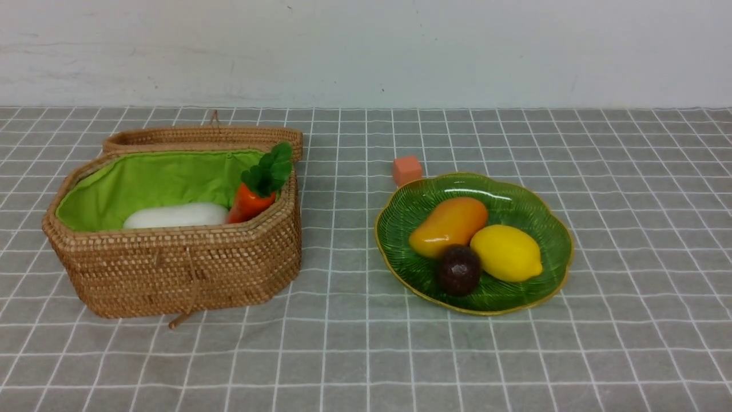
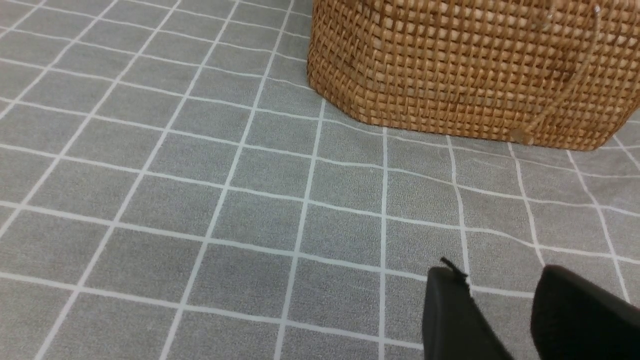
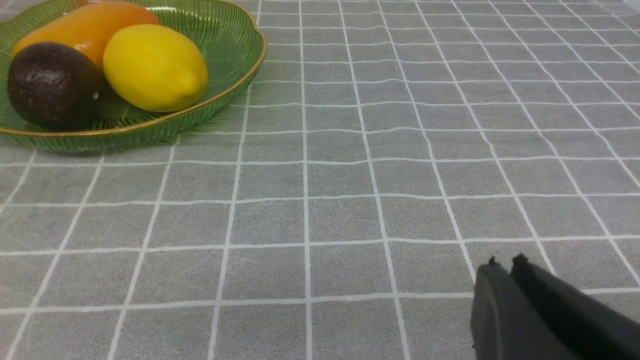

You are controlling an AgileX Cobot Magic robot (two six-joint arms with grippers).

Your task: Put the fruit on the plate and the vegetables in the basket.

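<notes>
The woven basket (image 1: 171,269) stands open at the left, and a white radish (image 1: 176,216) and an orange carrot (image 1: 249,201) lie on its green lining. On the green plate (image 1: 537,200) at the right rest a mango (image 1: 449,226), a lemon (image 1: 506,253) and a dark maroon fruit (image 1: 459,270). Neither arm shows in the front view. My left gripper (image 2: 500,274) is open and empty over the cloth, a short way from the basket's wall (image 2: 465,70). My right gripper (image 3: 506,262) is shut and empty, well away from the plate (image 3: 230,35).
The basket's lid (image 1: 200,136) lies behind the basket. A small orange-pink cube (image 1: 407,170) sits just behind the plate. A grey checked cloth covers the table up to a white wall.
</notes>
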